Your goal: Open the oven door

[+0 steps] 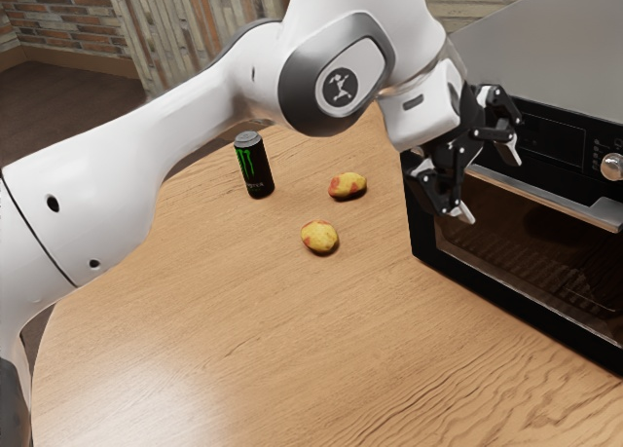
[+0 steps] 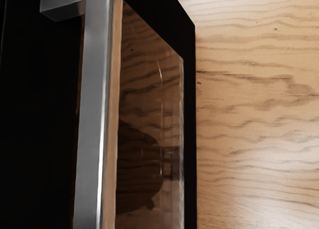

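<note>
Exterior view: the gripper (image 1: 493,187) is open, fingers apart, at the metal handle (image 1: 550,194) of the shut, black-framed glass oven door (image 1: 521,257), at the exterior view's right; the picture edge crops the door. Wrist view: handle and door are cropped, and reflections obscure the oven's interior.

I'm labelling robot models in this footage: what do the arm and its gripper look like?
The arm is glossy white and rounded, with a dark grey ring and a black round badge near the wrist. The gripper is black and jointed, with pale fingertips.
</note>
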### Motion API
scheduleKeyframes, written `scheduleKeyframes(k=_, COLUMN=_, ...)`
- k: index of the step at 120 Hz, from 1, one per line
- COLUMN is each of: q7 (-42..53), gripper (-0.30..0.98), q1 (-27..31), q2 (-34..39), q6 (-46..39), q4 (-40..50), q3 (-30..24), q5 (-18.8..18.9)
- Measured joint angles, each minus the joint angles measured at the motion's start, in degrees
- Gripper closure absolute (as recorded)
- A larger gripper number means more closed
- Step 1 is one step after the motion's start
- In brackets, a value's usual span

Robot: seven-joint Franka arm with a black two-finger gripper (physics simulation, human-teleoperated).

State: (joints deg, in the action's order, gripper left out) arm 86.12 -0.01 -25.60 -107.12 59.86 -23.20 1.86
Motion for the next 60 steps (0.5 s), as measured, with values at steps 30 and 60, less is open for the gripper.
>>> scheduleKeyframes(k=30, q7=0.1, gripper=0.02, q1=-0.1, q2=0.0, q6=1.9, q4=0.0, q3=-0.1, q5=-0.2)
scheduleKeyframes(k=60, q7=-0.5, gripper=0.01, q1=-0.6, q2=1.1, q6=4.2, q4=1.2, q3=-0.2, q5=-0.3)
